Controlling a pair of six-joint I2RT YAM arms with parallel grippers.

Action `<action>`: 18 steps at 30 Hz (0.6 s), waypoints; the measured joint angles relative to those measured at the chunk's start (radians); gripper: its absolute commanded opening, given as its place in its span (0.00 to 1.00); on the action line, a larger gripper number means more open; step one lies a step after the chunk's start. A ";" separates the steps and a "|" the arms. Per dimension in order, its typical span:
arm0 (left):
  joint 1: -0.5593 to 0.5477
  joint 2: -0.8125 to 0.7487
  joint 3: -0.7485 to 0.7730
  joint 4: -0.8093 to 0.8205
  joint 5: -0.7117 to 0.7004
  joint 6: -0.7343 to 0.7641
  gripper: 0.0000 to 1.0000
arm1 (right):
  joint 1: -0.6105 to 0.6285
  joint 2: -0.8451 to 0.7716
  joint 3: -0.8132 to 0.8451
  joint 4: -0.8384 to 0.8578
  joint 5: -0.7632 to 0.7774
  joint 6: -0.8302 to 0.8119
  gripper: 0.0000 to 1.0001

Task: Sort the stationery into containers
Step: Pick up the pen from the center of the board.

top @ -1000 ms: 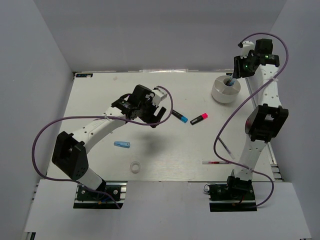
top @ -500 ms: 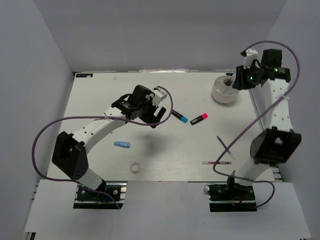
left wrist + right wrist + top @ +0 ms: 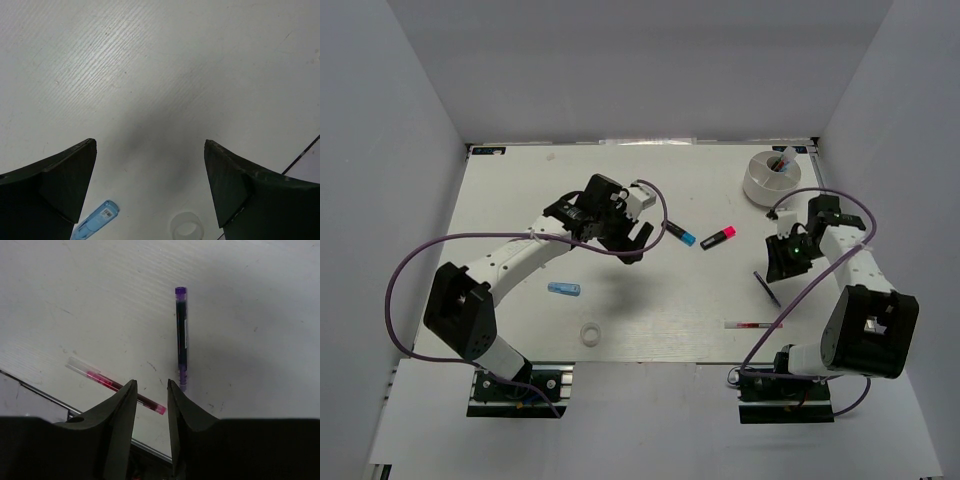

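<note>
The right gripper [image 3: 151, 382] had its jaws only a little way apart, and nothing was held between them. The pink end of the red pen [image 3: 112, 382] showed in that small gap, down on the table [image 3: 75, 300]. The rest of the red pen lay flat and ran off at a slant to the left of the jaws. The dark pen [image 3: 181, 340] lay flat just past the jaws, a bit to the right of the gap, pointing straight away from them. Its near end was close to the right finger, but I could not tell if they touched. In the top view the dish [image 3: 757, 185] sat well past these jaws, on the far side, with something thin sticking up in it. Both pens were out on the table, not in the dish.

The left gripper [image 3: 149, 143] had its jaws spread wide and held nothing. The tube [image 3: 95, 226] lay flat just beside the left finger [image 3: 65, 185], back toward the wrist. The ring [image 3: 185, 227] lay flat between the two fingers, also back toward the wrist and nearer the right one. In the top view the blue marker [image 3: 680, 234] lay just right of these jaws. The pink marker [image 3: 718, 238] lay a little further right, between the two grippers, near the blue one but not touching it
</note>
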 measured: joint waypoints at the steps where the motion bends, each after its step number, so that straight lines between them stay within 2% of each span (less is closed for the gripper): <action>1: 0.002 0.000 0.000 0.000 0.005 -0.003 0.98 | 0.003 0.000 -0.022 0.010 0.005 -0.001 0.36; 18: 0.035 0.002 -0.014 0.031 0.024 -0.070 0.98 | 0.029 -0.040 -0.249 0.215 0.158 -0.024 0.39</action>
